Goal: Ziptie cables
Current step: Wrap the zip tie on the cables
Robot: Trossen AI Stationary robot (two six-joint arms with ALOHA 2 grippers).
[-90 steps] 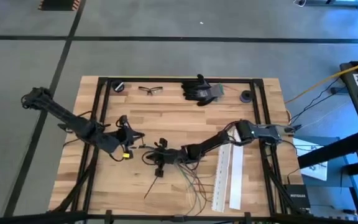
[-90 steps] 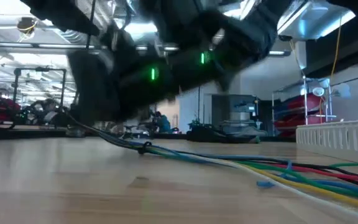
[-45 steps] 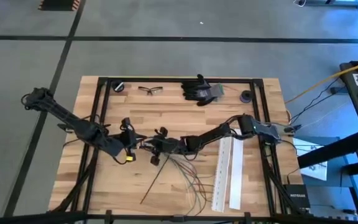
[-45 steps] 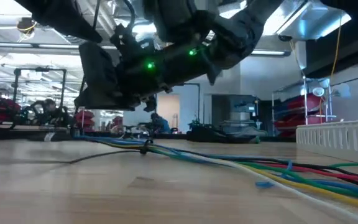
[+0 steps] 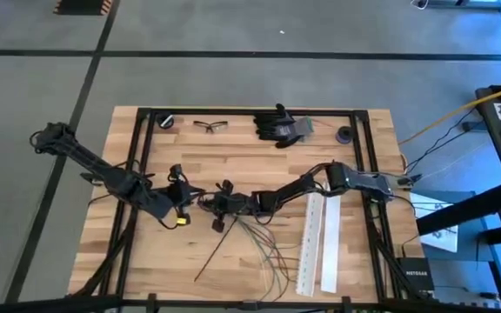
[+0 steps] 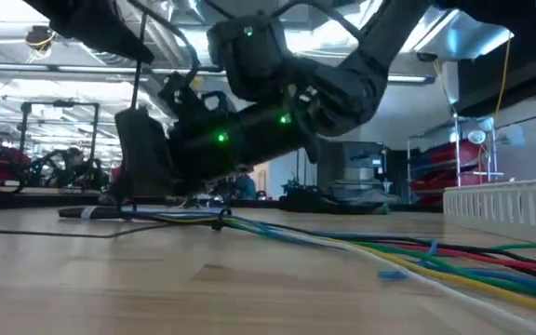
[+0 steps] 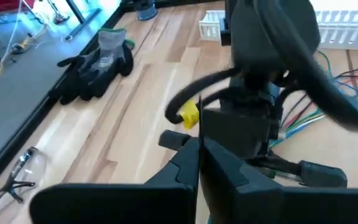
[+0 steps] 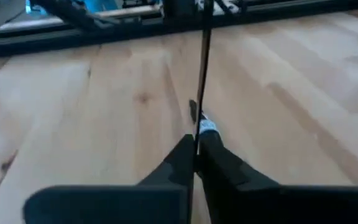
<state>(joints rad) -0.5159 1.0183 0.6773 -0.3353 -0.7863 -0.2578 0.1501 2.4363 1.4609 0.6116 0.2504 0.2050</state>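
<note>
Thin cables (image 5: 263, 252) by both closed grippers

My overhead camera looks straight down on the whole table (image 5: 233, 165). The low one sits at tabletop height, facing the room. Both share the cables (image 6: 361, 249).

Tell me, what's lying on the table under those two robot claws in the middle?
Loose cables fan out across the wooden table from beneath the right gripper, which meets the left gripper there. Where the cables gather there is a black tie around them.
</note>
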